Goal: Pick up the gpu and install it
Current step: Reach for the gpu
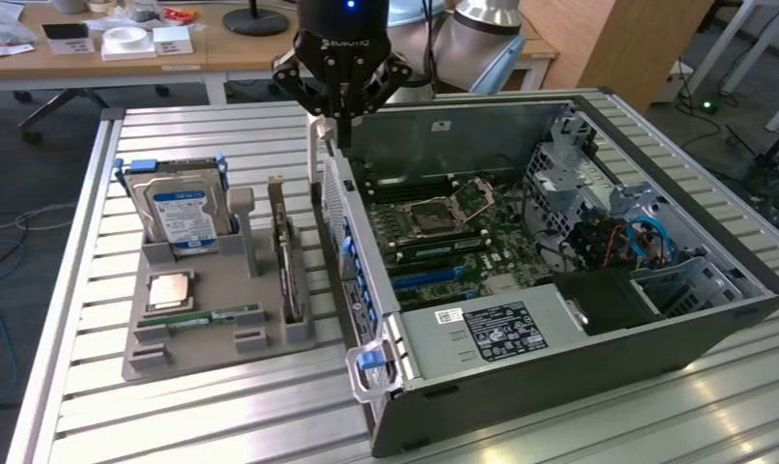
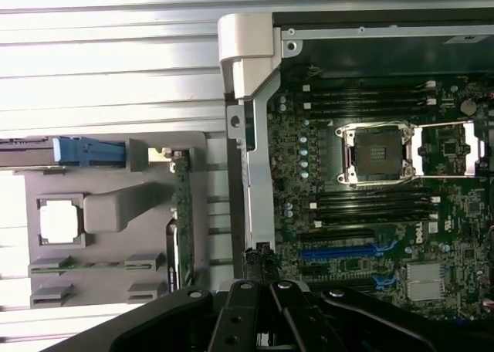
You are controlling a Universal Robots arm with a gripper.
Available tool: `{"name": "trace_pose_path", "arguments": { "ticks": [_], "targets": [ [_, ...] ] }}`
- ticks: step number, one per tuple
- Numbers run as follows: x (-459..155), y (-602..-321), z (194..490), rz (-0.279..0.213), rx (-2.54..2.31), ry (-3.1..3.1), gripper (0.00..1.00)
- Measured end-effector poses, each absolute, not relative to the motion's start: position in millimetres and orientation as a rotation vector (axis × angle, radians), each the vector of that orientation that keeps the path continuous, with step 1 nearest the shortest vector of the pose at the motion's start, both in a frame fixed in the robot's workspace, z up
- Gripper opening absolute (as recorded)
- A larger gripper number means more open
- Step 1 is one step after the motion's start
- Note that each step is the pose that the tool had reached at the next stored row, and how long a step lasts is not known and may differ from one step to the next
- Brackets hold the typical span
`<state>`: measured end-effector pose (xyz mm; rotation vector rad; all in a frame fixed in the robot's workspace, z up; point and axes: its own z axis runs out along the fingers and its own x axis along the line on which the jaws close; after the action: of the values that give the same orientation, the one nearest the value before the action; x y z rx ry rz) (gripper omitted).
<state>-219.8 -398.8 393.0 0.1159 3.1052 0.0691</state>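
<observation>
The gpu (image 1: 288,263) stands on its edge in a slot of the grey holder (image 1: 222,338), a thin dark card with a green board edge. In the wrist view the gpu (image 2: 182,213) shows edge-on beside the case wall. My gripper (image 1: 343,126) hangs above the back end of the open computer case's side wall (image 1: 342,242), well behind and above the card. Its fingers (image 2: 245,302) meet with nothing between them. The motherboard (image 2: 370,213) lies exposed, with blue expansion slots (image 2: 347,252) near the gripper (image 2: 261,261).
A silver hard drive (image 1: 184,211) with a blue-white label stands upright in the holder. A processor chip (image 1: 170,288) and a slim memory stick (image 1: 218,314) lie beside it. The case (image 1: 596,319) takes up the slatted table's right half. Desks stand behind.
</observation>
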Motion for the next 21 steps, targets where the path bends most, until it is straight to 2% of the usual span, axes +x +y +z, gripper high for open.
{"name": "trace_pose_path", "arguments": {
  "ticks": [21],
  "targets": [
    [-258.5,-398.7,391.7,0.070,0.117,3.104,0.11]
  ]
}}
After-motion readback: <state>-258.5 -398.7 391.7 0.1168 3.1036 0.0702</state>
